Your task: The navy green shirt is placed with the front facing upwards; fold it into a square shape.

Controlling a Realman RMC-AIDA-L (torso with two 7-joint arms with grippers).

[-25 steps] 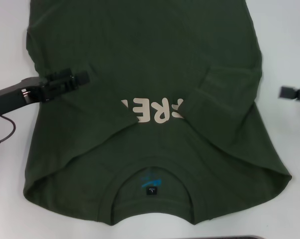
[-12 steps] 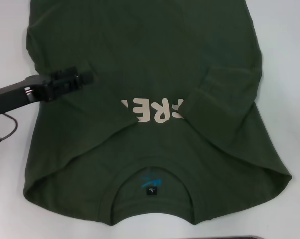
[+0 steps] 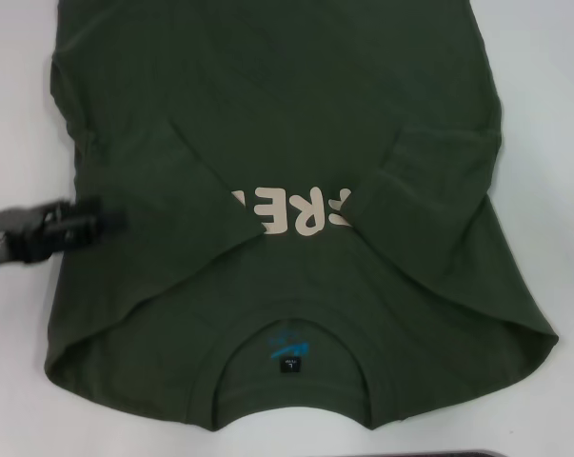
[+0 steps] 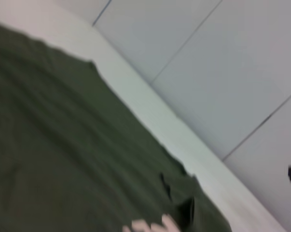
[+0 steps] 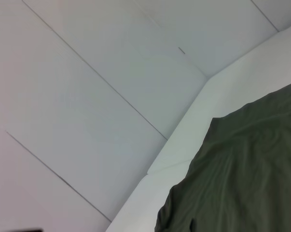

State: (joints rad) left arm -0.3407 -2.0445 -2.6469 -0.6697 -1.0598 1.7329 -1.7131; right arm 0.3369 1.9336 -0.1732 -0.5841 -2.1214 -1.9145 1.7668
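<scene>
Your left gripper (image 3: 104, 221) sits blurred at the near-left edge of the navy green shirt (image 3: 296, 124), open, the shirt spreading flat on the white table (image 3: 20, 105) away to its right, sleeves folded in.

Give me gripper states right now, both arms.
Left gripper: over the navy green shirt's left edge, blurred, holding nothing visible; open.
Right gripper: barely in view at the head view's right edge; open.

A bare test room or lab: a plain white table (image 3: 553, 76) stands within walls of large pale panels (image 5: 87, 72).
</scene>
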